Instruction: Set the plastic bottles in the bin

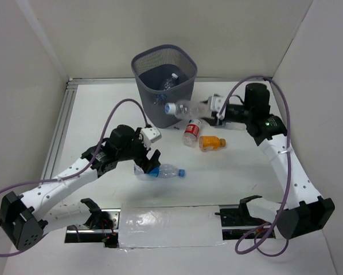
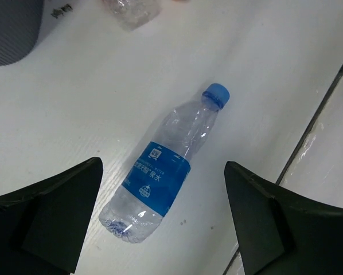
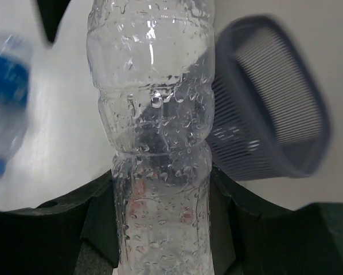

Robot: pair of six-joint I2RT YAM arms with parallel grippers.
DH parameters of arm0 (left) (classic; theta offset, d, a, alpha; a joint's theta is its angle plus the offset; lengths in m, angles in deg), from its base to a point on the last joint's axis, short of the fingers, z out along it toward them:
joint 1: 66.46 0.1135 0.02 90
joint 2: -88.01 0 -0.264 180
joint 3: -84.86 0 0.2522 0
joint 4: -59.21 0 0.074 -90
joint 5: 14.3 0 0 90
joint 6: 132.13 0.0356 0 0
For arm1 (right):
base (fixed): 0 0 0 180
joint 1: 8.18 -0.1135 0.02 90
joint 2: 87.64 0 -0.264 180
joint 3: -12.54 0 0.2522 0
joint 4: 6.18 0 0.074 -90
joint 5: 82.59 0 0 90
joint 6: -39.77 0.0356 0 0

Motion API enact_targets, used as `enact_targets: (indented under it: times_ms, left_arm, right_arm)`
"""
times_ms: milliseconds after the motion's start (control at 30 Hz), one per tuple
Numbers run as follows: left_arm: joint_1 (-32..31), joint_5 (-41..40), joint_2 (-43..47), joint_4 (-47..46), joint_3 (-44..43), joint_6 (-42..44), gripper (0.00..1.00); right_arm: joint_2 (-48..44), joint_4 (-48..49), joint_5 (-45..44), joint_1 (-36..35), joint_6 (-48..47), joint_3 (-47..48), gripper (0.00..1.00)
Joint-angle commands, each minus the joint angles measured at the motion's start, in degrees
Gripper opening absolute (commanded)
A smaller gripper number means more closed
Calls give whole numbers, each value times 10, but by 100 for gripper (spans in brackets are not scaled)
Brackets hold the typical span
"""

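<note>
Item: tall dark grey mesh bin [image 1: 153, 98], upright at the table's far side, one clear bottle [image 1: 169, 83] lying inside it; right gripper [image 3: 163, 192], jaws closed against both sides of a clear unlabelled ribbed plastic bottle [image 1: 186, 107], held lengthwise beside the bin's front wall, blue cap toward the bin; left gripper [image 1: 149, 162], jaws spread wide, holding nothing, above a clear blue-labelled, blue-capped bottle [image 2: 160, 183] lying flat on the white table [image 1: 102, 114]; small red-labelled bottle [image 1: 191, 131] and small orange bottle [image 1: 211, 142] lying just beside each other mid-table.
</note>
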Motion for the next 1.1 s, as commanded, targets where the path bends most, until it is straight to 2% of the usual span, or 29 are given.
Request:
enact_targets:
  times_ms: [0, 167, 267, 300, 400, 467, 500, 533, 600, 733, 867, 900, 1000, 1033, 1067]
  left_arm:
    - [-24, -11, -37, -35, -13, 72, 100]
    - [-56, -37, -77, -30, -18, 119, 100]
    - [-61, -51, -89, -38, -12, 130, 100]
    - [-67, -51, -89, -43, -12, 137, 100]
    - [-90, -71, -109, -37, -12, 142, 100]
    - [-102, -85, -131, -37, -6, 149, 100]
    - [-115, -105, -150, -37, -6, 155, 100]
    - [-121, -119, -150, -37, -6, 155, 100]
    - [-127, -136, -179, -43, -1, 155, 100]
    - [-147, -158, -211, -66, -1, 155, 100]
    - [-159, -207, -266, -71, -7, 160, 98]
    - [-159, -214, -281, -71, -12, 160, 96]
    - [-159, -229, -336, -43, -39, 160, 70]
    - [-159, -229, -349, -38, -52, 160, 49]
    - [-159, -229, -350, -38, -52, 153, 37]
  right_arm:
    - [28, 219, -39, -15, 309, 74, 29]
    - [175, 296, -99, -37, 444, 232, 30]
    - [276, 330, -140, -48, 476, 325, 34]
    - [330, 330, -140, -48, 488, 351, 36]
    - [409, 304, -134, -54, 519, 473, 46]
    - [487, 235, -123, -60, 519, 577, 65]
    - [526, 210, -123, -66, 519, 634, 93]
    - [536, 193, -123, -66, 524, 635, 100]
    - [536, 194, -133, -66, 551, 650, 100]
    - [470, 205, -140, -23, 595, 631, 100]
    - [393, 197, -109, 41, 632, 559, 100]
    - [377, 197, -100, 55, 639, 542, 100]
    - [309, 190, -60, 115, 639, 456, 100]
    - [274, 199, -47, 148, 639, 430, 100]
    - [258, 199, -35, 164, 639, 404, 100]
